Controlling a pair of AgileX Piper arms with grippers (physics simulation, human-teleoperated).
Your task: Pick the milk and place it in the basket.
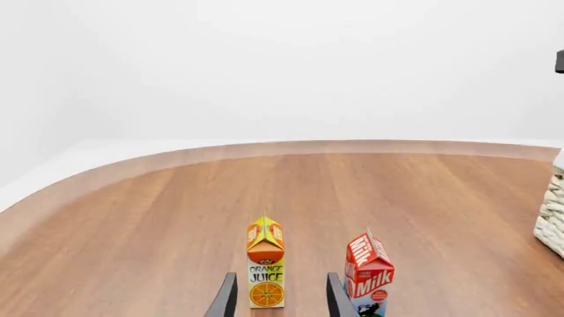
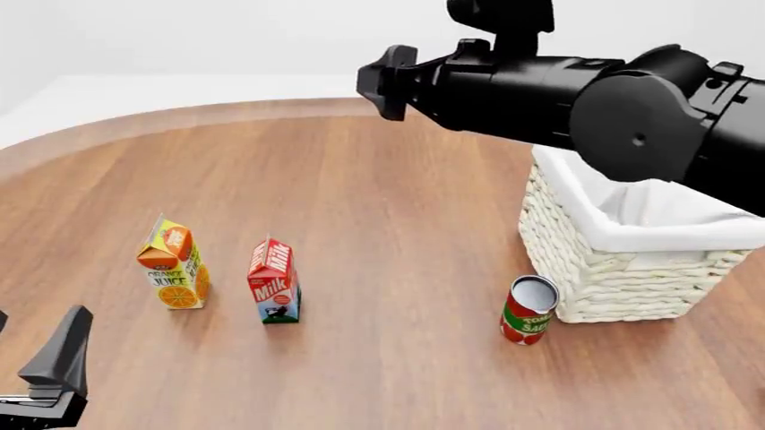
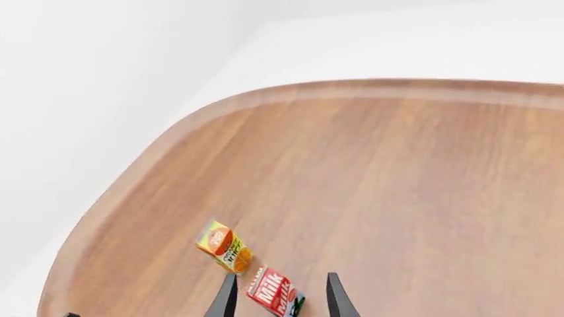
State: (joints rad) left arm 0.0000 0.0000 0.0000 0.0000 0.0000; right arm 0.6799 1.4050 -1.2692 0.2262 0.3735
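Low at the front edge, the left gripper (image 2: 24, 381) stands parted and empty; the right gripper (image 3: 277, 297), likewise parted, hovers high to the right of the upright milk (image 2: 274, 281) beside the orange juice carton (image 2: 175, 263).

Item count on the counter (image 2: 395, 224): two cartons, namely one milk (image 2: 274, 281) and one orange juice carton (image 2: 175, 264); one tomato sauce can (image 2: 528, 310); one basket (image 2: 622, 269). Arms present: two.

Left gripper (image 1: 280, 297) low with parted fingers; right gripper (image 3: 280, 295) raised high, fingers likewise apart
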